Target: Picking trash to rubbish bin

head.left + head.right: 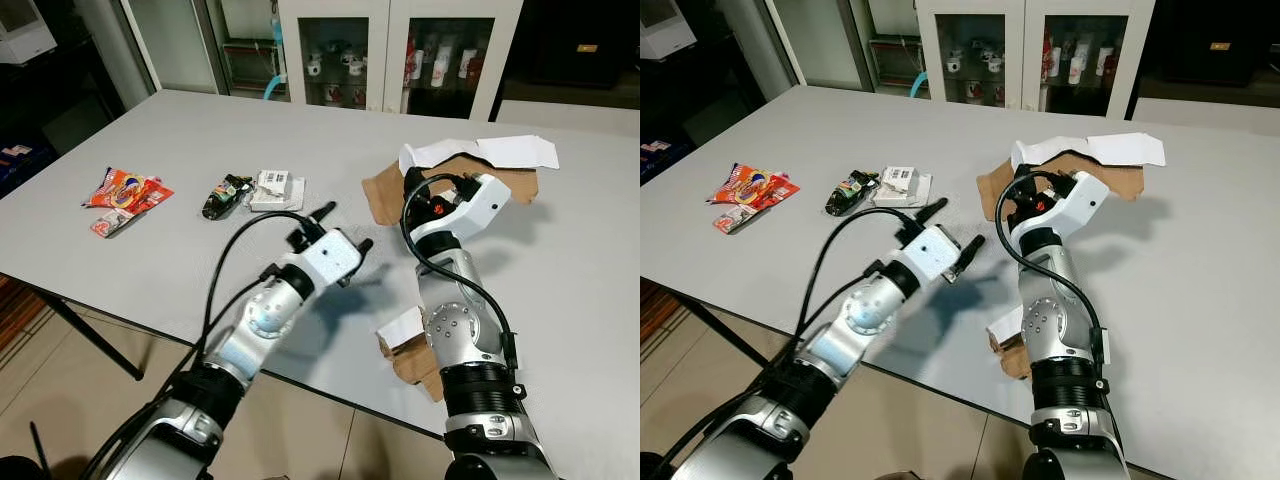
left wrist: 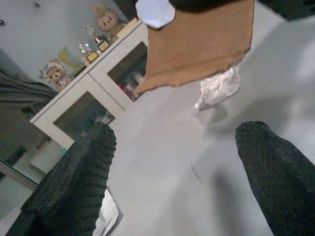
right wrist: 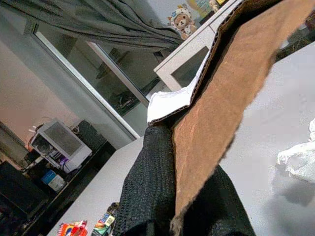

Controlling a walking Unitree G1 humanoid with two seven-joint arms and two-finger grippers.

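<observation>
Cardboard sheet [image 1: 455,180], brown w/ white facing, is held up in the air above the grey worktop's far-centre part. My right gripper [image 1: 412,188] is at that sheet's near-left edge; right wrist view shows my black fingers [image 3: 152,187] pinching the cardboard edge, one finger each side of it. White crumpled scrap [image 3: 298,157] sits on the worktop just beside the sheet, seen from the right wrist cam.

My left gripper [image 1: 342,228] hovers over the worktop, left of the cardboard sheet and apart from it. Its fingers [image 2: 78,182] are spread wide, holding nothing; bare worktop between them, w/ the cardboard ahead.

Second cardboard piece [image 1: 408,345], smaller, brown w/ white top, lies at the worktop's near edge, nearer to me than the big sheet, partly behind my right forearm.

Other trash, all left of the cardboard sheet:
- White flat box [image 1: 275,188], nearest to it.
- Dark crumpled packet [image 1: 226,195], touching or just beside the box; cannot tell which.
- Red/orange snack wrapper [image 1: 127,190], well apart, farther left.
- Small red-white packet [image 1: 110,224], just beside the wrapper on its near side.

Beyond the worktop, past the cardboard sheet: white cabinet w/ glass doors [image 1: 400,50], mugs inside.
</observation>
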